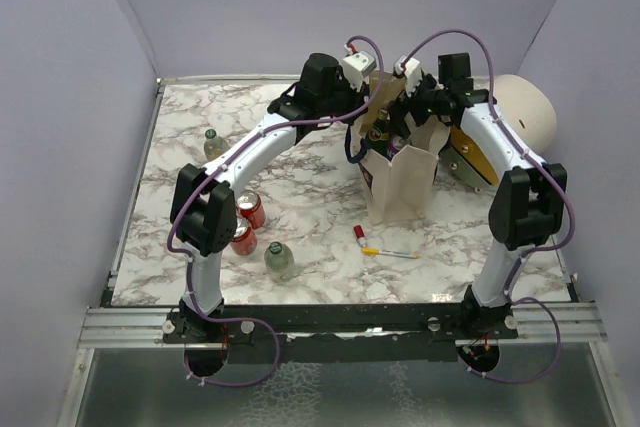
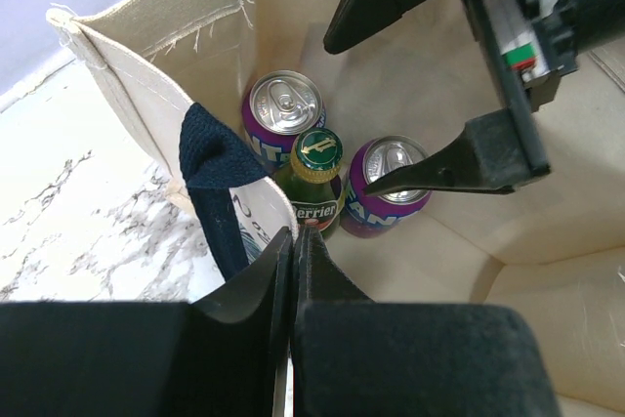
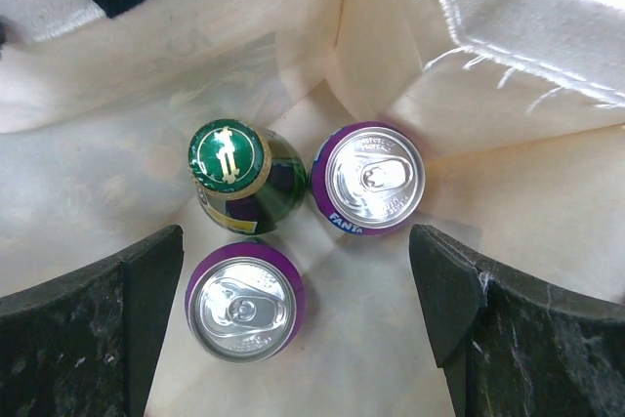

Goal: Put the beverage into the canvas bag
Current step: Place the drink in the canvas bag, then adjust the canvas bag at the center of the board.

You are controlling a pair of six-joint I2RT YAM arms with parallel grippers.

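Note:
The canvas bag (image 1: pixel 405 182) stands upright mid-table, beige with a navy handle (image 2: pixel 210 158). Inside it stand two purple Fanta cans (image 3: pixel 244 302) (image 3: pixel 369 178) and a green Perrier bottle (image 3: pixel 234 168). All three also show in the left wrist view: the cans (image 2: pixel 283 109) (image 2: pixel 391 183) and the bottle (image 2: pixel 317 168). My left gripper (image 2: pixel 293 233) is shut on the bag's rim beside the handle, at the bag's top (image 1: pixel 375 117). My right gripper (image 3: pixel 298 261) is open and empty, reaching down into the bag's mouth above the drinks. Its fingers (image 2: pixel 469 158) show in the left wrist view.
Two red cans (image 1: pixel 250 209) (image 1: pixel 243 239) and a green glass bottle (image 1: pixel 280 259) stand at the left front. Another bottle (image 1: pixel 213 144) stands farther back left. A pen (image 1: pixel 388 251) lies in front of the bag. A cream-and-orange cylinder (image 1: pixel 520 112) lies at the back right.

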